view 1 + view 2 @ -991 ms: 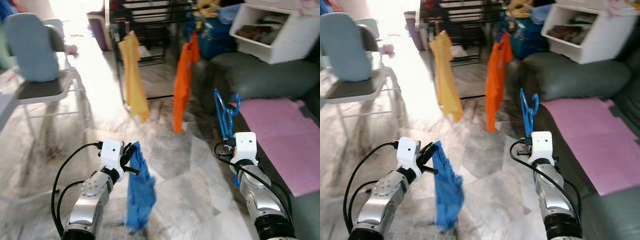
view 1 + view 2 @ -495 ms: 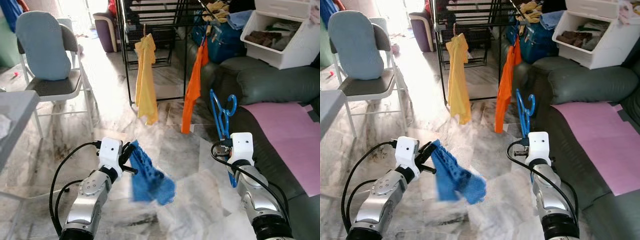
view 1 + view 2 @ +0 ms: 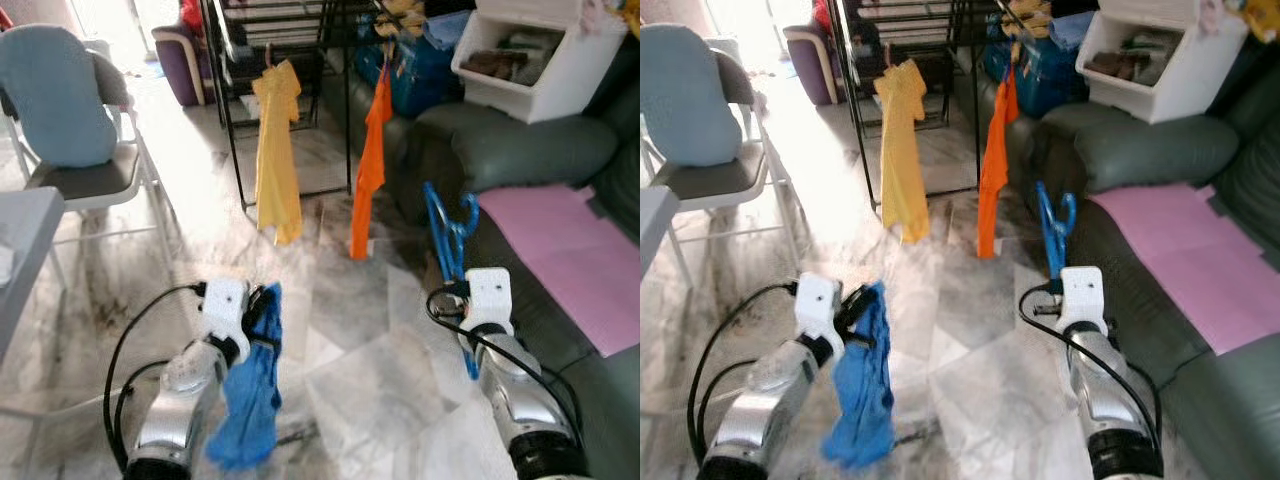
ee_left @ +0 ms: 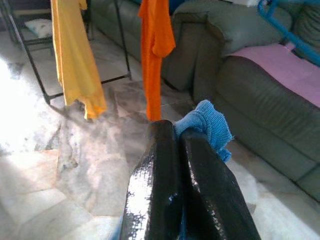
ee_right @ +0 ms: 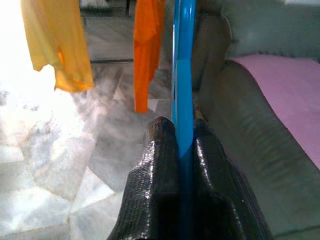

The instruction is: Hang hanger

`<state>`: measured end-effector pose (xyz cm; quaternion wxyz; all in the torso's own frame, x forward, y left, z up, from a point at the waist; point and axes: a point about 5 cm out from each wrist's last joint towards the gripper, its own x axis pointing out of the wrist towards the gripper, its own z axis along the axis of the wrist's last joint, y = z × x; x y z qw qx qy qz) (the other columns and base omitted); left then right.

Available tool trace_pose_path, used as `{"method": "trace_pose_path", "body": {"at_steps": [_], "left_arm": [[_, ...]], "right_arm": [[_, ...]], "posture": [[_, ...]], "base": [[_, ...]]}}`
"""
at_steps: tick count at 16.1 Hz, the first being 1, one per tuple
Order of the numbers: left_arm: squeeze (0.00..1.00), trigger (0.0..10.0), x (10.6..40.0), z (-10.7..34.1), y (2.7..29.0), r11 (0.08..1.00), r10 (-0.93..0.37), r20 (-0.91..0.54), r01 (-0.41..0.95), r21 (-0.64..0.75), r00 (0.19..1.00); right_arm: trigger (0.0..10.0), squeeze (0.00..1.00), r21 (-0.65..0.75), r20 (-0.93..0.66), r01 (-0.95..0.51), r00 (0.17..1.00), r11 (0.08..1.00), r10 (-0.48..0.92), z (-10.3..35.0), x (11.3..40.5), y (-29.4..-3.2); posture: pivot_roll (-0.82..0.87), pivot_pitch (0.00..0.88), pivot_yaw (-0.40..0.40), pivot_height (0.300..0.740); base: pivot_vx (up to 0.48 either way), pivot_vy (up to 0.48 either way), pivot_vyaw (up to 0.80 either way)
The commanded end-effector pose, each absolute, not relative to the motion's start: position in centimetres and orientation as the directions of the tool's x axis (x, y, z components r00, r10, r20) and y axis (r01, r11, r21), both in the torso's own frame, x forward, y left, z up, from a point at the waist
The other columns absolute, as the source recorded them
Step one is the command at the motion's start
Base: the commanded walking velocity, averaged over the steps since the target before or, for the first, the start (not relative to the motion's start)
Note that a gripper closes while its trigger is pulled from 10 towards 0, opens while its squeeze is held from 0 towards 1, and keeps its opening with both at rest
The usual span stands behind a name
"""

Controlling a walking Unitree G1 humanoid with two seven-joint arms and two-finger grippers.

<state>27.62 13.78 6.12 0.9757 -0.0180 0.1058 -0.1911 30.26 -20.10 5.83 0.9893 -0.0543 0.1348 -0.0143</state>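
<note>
A blue hanger is held upright by the right gripper, whose two black fingers are pressed against either side of its bar; its hooked top rises above the gripper, in front of the dark grey sofa. A blue cloth is clamped between the closed fingers of the left gripper and hangs limp below it, over the marble floor. Ahead, a black drying rack is seen with a yellow garment and an orange garment hung from it, the two set apart from each other. A pink mat is spread on the sofa seat, to the right of the hanger. A white bin with dark contents is placed by the armrest at the far end of the sofa. To the left, a chair with a pale blue cushion is seen beside the corner of a grey table. No brand, label or legible writing can be made out on any of these things.
</note>
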Motion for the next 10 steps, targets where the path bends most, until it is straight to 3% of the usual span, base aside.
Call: {"method": "trace_pose_path", "body": {"at_steps": [1, 3, 10], "left_arm": [[0.0, 10.0, 28.0, 6.9, 14.1, 0.925, -0.379, -0.173, 0.375, -0.054, 0.909], [0.0, 10.0, 28.0, 6.9, 14.1, 0.925, -0.379, -0.172, 0.376, -0.052, 0.909], [0.0, 10.0, 28.6, 8.2, 13.8, 0.915, -0.401, -0.099, 0.403, -0.003, 0.911]], "right_arm": [[10.0, 0.0, -0.112, -0.242, 0.005, 0.97, 0.994, -0.032, 6.4, 30.7, -19.7], [10.0, 0.0, -0.112, -0.242, 0.005, 0.97, 0.994, -0.032, 6.4, 30.7, -19.6], [10.0, 0.0, -0.12, -0.253, -0.013, 0.967, 0.993, -0.018, 6.2, 30.5, -20.0]], "posture": [[-0.09, 0.0, 0.021, 0.74], [-0.09, 0.0, 0.022, 0.74], [-0.1, 0.0, 0.036, 0.74]], "base": [[0.0, 0.319, 0.0], [0.0, 0.317, 0.0], [0.0, 0.0, 0.0]]}}
